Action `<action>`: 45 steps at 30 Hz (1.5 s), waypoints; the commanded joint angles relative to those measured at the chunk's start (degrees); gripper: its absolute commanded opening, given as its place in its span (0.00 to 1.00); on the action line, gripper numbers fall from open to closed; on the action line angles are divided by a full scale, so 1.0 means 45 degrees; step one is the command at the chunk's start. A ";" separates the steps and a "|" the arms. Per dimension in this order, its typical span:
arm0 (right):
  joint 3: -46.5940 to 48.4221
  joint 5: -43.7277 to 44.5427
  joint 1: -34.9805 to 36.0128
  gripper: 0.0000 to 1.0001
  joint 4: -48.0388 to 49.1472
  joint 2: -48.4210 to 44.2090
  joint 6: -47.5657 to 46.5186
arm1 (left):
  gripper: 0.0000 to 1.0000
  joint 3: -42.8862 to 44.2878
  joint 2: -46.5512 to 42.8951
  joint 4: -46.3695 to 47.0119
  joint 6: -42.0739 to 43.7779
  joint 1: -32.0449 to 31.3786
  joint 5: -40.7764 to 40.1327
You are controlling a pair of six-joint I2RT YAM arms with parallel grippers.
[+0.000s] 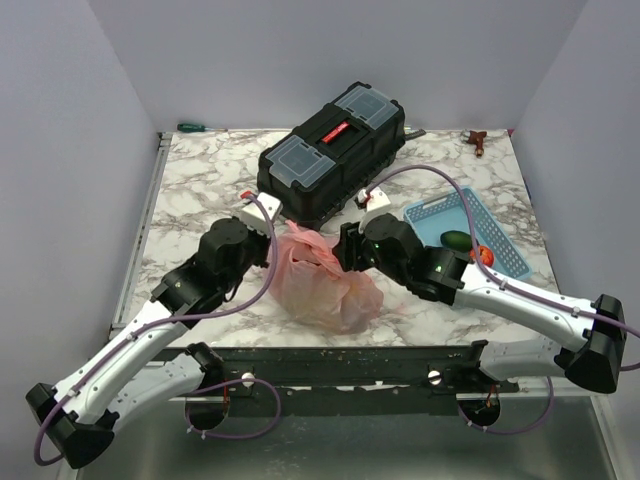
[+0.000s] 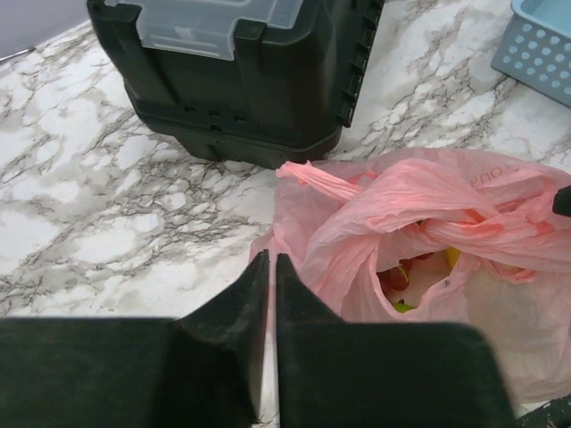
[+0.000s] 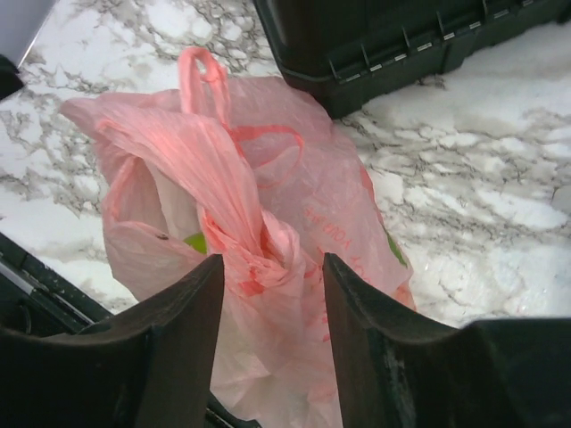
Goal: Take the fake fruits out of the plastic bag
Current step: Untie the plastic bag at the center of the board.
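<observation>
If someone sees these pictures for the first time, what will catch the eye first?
The crumpled pink plastic bag in the centre, with the right gripper open around its twisted fold. Behind it stands a black toolbox; to the right, a blue basket holds a green fruit and a red fruit.

Setting: lab-style robot test cell.
Enclosure: plain grey walls [image 1: 70, 150] on three sides.
Bench: marble-pattern table [image 1: 200, 190]; robot arms [image 1: 520, 300] bolted to metal rail [image 1: 330, 365].
Props: black toolbox [image 1: 335, 150], blue basket [image 1: 440, 215].
</observation>
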 commanded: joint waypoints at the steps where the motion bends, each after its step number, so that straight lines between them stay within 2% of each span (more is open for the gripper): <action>1: 0.0697 -0.1121 0.0013 0.54 -0.0793 0.0036 -0.0957 | 0.22 0.0447 0.0593 -0.0287 0.0163 -0.0025 0.2175; 2: 0.0723 -0.1296 0.0010 0.56 -0.0813 0.0105 -0.0909 | 0.37 0.0559 0.0779 -0.0335 0.0110 -0.0021 0.2471; 6: 0.0565 -0.1801 0.0015 0.61 -0.0797 0.0273 -0.0531 | 0.84 0.0817 0.1728 -0.0415 0.0018 0.0010 0.2498; 7: 0.0471 -0.1848 0.0036 0.62 -0.0762 0.0297 -0.0415 | 0.90 0.0939 0.2057 -0.0542 -0.0053 0.0045 0.2424; 9: 0.0329 -0.1894 0.0026 0.63 -0.0655 0.0413 -0.0242 | 0.92 0.1200 0.2629 -0.0757 -0.0097 0.0153 0.2582; 10: 0.0279 -0.1911 0.0031 0.63 -0.0594 0.0500 -0.0202 | 0.92 0.1284 0.2867 -0.0852 -0.0086 0.0172 0.2629; 12: 0.0337 -0.1924 0.0052 0.64 -0.0547 0.0776 -0.0107 | 0.86 0.1357 0.3104 -0.0896 -0.0030 0.0172 0.2697; 16: 0.0930 -0.1718 0.0158 0.64 -0.0805 0.1623 -0.0044 | 0.61 0.1084 0.2893 -0.0627 0.0189 0.0189 0.2789; 21: 0.2297 -0.0419 0.0676 0.64 -0.2007 0.2839 -0.0156 | 0.36 0.0909 0.2688 -0.0284 0.0520 0.0196 0.4336; 24: 0.2937 0.0706 0.1295 0.66 -0.2569 0.3332 -0.0202 | 0.01 0.0931 0.2736 -0.0262 0.0498 0.0191 0.4620; 30: 0.3034 0.1744 0.1638 0.71 -0.2574 0.3663 -0.0313 | 0.00 0.1008 0.2533 -0.0238 0.0329 0.0275 0.4310; 31: 0.3030 0.1936 0.1643 0.71 -0.2597 0.3689 -0.0351 | 0.03 0.0988 0.2477 -0.0210 0.0244 0.0355 0.4344; 32: 0.2987 0.2103 0.1633 0.71 -0.2565 0.3693 -0.0321 | 0.14 0.0988 0.2437 -0.0194 0.0139 0.0432 0.4409; 33: 0.2883 0.2286 0.1635 0.71 -0.2481 0.3665 -0.0291 | 0.30 0.0969 0.2449 -0.0151 0.0039 0.0543 0.4463; 36: 0.2147 0.2695 0.1641 0.65 -0.1816 0.3391 -0.0233 | 0.67 0.1086 0.2823 -0.0213 -0.0073 0.0721 0.4510; 37: 0.1761 0.2740 0.1630 0.62 -0.1371 0.3269 -0.0221 | 0.76 0.1254 0.3071 -0.0350 -0.0072 0.0735 0.4509; 39: 0.1004 0.2628 0.1629 0.58 -0.0347 0.3003 -0.0481 | 0.84 0.1491 0.3745 -0.0544 -0.0108 0.0765 0.4711; 41: 0.0715 0.2555 0.1637 0.57 0.0300 0.2894 -0.0849 | 0.83 0.1833 0.4431 -0.0857 -0.0117 0.0773 0.5032; 43: 0.0610 0.2847 0.1637 0.56 0.0624 0.2935 -0.0821 | 0.74 0.1855 0.4710 -0.0710 -0.0117 0.0780 0.5257; 45: 0.0582 0.2831 0.1628 0.53 0.0691 0.3004 -0.0751 | 0.50 0.1791 0.4883 -0.0459 0.0054 0.0796 0.5342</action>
